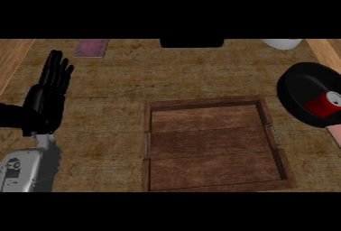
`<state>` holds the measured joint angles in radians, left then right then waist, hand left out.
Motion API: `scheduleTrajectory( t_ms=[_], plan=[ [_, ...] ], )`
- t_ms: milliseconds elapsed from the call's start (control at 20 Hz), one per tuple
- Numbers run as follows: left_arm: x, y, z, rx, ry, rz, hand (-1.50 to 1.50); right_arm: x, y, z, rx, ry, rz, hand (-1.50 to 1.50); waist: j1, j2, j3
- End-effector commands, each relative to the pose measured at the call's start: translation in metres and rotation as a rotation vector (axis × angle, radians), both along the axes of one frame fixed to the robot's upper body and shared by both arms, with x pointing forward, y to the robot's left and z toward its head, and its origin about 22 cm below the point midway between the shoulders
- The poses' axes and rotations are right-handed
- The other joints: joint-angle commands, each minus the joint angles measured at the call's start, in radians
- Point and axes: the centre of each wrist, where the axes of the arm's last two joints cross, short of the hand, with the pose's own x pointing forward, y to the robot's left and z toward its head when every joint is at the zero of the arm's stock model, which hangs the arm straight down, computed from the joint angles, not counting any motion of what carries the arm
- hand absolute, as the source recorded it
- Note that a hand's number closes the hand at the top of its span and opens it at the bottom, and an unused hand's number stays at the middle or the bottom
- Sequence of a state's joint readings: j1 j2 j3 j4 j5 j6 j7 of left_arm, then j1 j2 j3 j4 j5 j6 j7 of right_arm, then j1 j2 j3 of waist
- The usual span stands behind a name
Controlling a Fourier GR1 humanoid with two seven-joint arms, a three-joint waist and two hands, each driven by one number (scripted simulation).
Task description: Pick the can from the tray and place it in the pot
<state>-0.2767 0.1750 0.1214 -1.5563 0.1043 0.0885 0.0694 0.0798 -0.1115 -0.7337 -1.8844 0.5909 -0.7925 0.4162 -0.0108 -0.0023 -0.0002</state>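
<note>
One red can (324,103) lies inside the black pot (300,97) at the right edge, well apart from the wooden tray (212,104). Left hand (48,92) rests at the left, fingers straight and upward. A pale shape (335,134) below the pot, cut off, may be something else.

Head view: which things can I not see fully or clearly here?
- Right hand: not in view.
- Black round pot holding the red can: right side cut by the picture's edge.
- White object at top: mostly cut off, kind unclear.
- Dark block at top: cut off.
- Pink patch by the right edge: unidentifiable.
</note>
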Motion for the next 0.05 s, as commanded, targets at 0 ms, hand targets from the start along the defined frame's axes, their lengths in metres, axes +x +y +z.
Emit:
scheduleTrajectory(
  t_ms=[0],
  plan=[
    [-0.0022, -0.0094, -0.0036, 0.019, 0.000, 0.004, 0.00, -0.0474, -0.0091, -0.0038, -0.001, 0.014, -0.011, -1.50, -0.002, 0.000, 0.001]
  ],
)
